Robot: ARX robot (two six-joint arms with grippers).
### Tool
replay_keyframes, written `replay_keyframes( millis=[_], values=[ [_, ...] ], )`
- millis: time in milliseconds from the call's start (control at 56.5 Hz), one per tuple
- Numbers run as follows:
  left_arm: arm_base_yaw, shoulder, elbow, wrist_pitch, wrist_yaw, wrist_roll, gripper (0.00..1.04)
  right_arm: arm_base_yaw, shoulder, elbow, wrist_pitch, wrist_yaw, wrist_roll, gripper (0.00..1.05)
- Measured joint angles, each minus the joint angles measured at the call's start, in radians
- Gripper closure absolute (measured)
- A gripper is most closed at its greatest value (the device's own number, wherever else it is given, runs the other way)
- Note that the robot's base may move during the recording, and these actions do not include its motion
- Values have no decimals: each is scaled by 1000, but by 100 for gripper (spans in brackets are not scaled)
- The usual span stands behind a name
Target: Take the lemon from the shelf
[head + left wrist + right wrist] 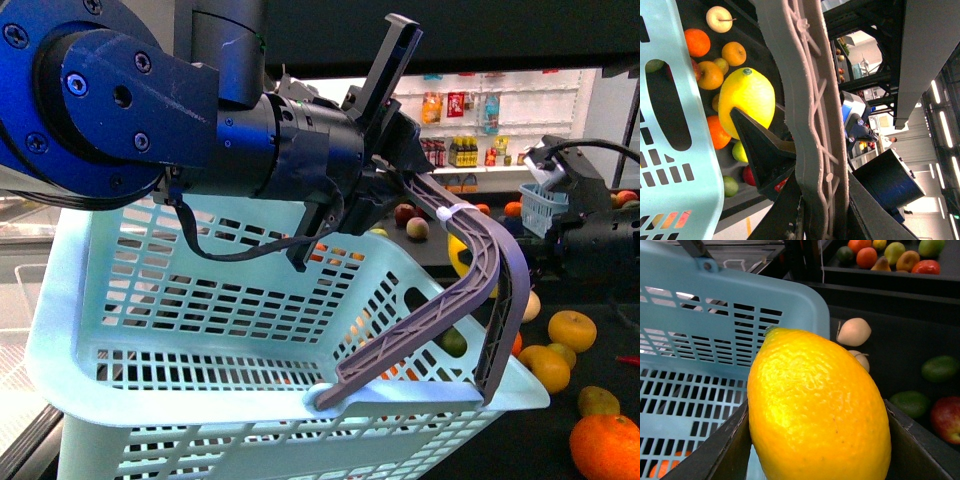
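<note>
A big yellow lemon (815,410) fills the right wrist view, with my right gripper (816,445) shut on it, one dark finger on each side. The lemon hangs just beside the rim of the light blue basket (200,330), above the black shelf tray (880,290). In the front view the lemon (457,256) peeks out behind the grey basket handle (470,300). My left gripper (810,200) is shut on that handle, holding the basket up. From the left wrist, the lemon (746,102) shows pinched by a dark finger beyond the basket wall.
Loose fruit lies on the shelf: oranges (606,445), a yellow citrus (572,330), green fruits (939,368), a red apple (947,417) and a pale onion-like bulb (854,332). White wall shelves of bottles (470,120) stand far behind.
</note>
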Motion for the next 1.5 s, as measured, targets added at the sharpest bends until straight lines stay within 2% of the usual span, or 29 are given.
replay_keyframes(
  millis=[265,496,655,867,1044,1133,1327,1504],
  values=[
    [0,0,0,0,0,0,93,56,12,-12,-19,0,0,38],
    [0,0,0,0,0,0,93,62,13,-15,12,-9,9,6],
    [0,0,0,-1,-2,2,93,28,13,-7,35,-8,38,7],
    [0,0,0,-1,-4,2,93,-97,11,25,56,16,35,7],
    [0,0,0,-1,-2,-1,93,-243,41,1,34,36,-67,7],
    [0,0,0,-1,1,0,93,-278,79,-43,17,31,-118,7],
    [0,0,0,-1,0,0,93,-279,204,-148,3,16,-236,7],
    [0,0,0,-1,-3,0,93,-217,309,-193,24,16,-338,7]
  ],
)
